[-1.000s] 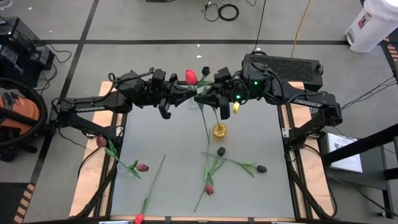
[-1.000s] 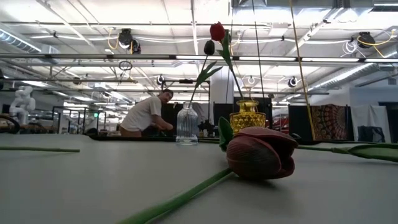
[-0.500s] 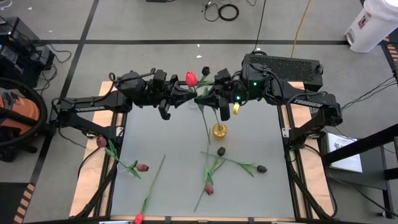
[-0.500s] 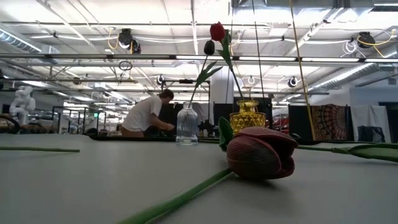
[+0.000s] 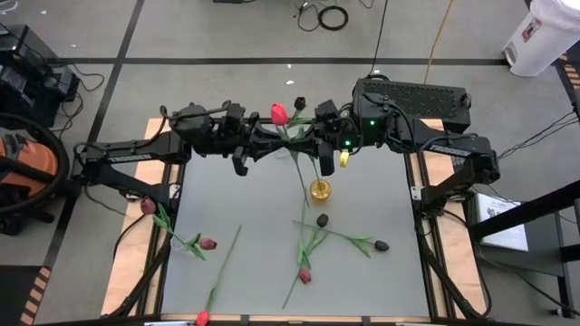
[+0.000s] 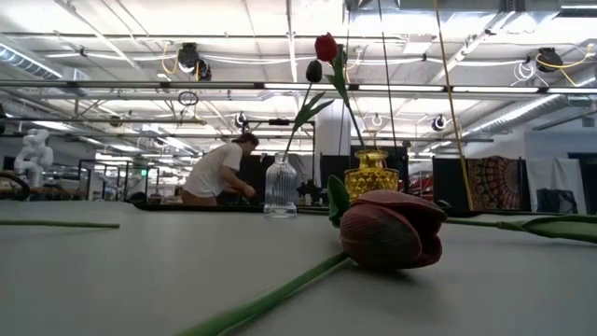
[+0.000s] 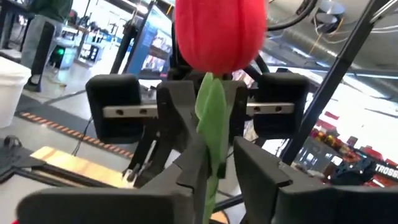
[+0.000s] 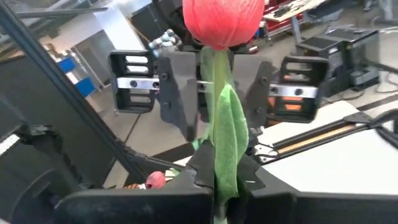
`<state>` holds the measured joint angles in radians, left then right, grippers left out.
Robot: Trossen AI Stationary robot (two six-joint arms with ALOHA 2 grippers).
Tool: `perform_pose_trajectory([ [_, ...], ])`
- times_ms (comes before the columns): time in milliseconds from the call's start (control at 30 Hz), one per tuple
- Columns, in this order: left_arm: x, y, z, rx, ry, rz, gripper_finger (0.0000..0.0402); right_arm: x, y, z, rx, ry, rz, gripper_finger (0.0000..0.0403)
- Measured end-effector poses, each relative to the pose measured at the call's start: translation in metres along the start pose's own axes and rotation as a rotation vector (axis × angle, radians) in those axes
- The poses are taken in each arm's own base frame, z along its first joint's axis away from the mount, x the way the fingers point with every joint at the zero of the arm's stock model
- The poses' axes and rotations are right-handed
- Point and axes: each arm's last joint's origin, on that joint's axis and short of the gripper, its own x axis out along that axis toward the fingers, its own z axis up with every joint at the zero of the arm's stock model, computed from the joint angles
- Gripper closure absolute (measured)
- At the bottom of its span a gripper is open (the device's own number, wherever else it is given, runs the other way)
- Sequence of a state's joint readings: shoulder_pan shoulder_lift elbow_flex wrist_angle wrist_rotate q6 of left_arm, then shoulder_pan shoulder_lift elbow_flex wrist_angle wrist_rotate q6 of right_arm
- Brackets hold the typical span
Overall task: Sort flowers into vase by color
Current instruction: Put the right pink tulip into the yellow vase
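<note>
In the high view, the left pincer (image 5: 264,140) and right pincer (image 5: 304,136) met at the far middle of the bench (image 5: 381,195) over a red tulip (image 5: 279,113), a handover judged in hand, with a gold vase (image 5: 320,189) just near of them. In the left wrist view its fingers (image 7: 258,171) stood parted around the stem; in the right wrist view that pincer (image 8: 217,177) was clamped on it. Judged next: lower the stem into a vase; loose flowers (image 5: 305,274) lay nearer, clear of the path.

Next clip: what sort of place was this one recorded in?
Probably a robotics lab in an open industrial hall: exposed ceiling trusses with hanging lights, a white humanoid robot in the background, and a person bent over a workbench.
</note>
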<state>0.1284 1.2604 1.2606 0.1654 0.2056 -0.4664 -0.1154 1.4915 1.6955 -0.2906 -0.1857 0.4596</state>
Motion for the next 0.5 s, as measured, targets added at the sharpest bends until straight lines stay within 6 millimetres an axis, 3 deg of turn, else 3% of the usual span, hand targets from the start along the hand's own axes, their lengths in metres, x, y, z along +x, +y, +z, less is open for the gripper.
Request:
perform_pose_trajectory([
  [500,-0.015,0.003,0.004,0.018,0.059,0.063,0.0307,-0.090,0.024,0.021,-0.143,-0.053,-0.133,0.0403],
])
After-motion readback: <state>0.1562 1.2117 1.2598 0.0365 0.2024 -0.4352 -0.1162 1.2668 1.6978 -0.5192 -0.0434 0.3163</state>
